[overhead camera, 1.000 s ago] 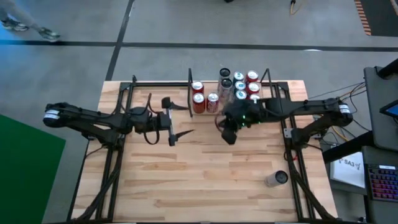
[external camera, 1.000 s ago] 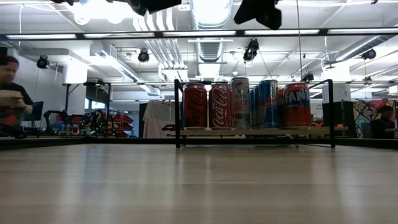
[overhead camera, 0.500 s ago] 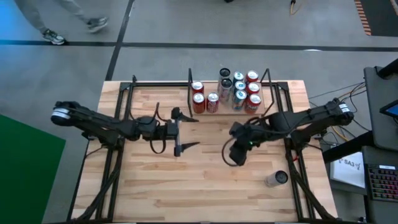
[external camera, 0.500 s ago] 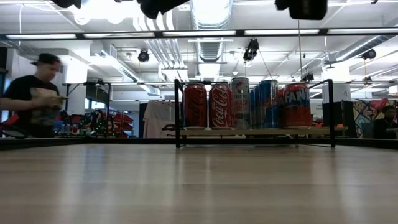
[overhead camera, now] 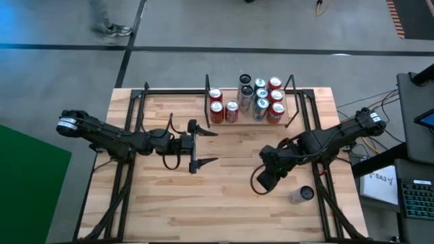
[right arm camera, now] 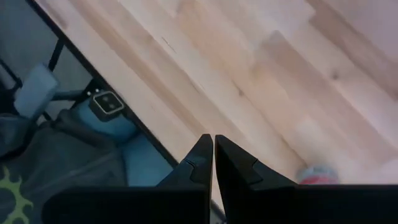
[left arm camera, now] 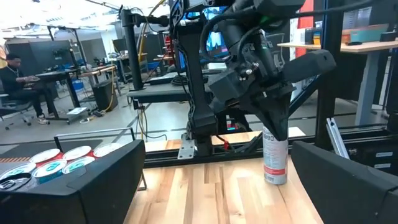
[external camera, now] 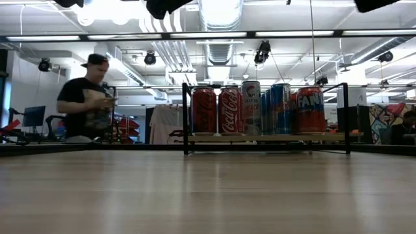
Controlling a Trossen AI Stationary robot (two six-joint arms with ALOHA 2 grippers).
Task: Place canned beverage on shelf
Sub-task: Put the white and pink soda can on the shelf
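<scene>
We note right gripper (overhead camera: 261, 183) pinched closed, empty, the can (overhead camera: 302, 194) at its 4 o'clock; left gripper (overhead camera: 203, 145) spread wide, empty.

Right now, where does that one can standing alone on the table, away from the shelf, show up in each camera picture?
High view: the lone can stands at lower right, just past the right tool.
Low view: not in it.
Left wrist view: right of centre, upright under the right arm.
Right wrist view: only a blurred reddish spot near the bottom edge, possibly the can.
Shared landmark: the shelf of cans, also in the low view.
</scene>
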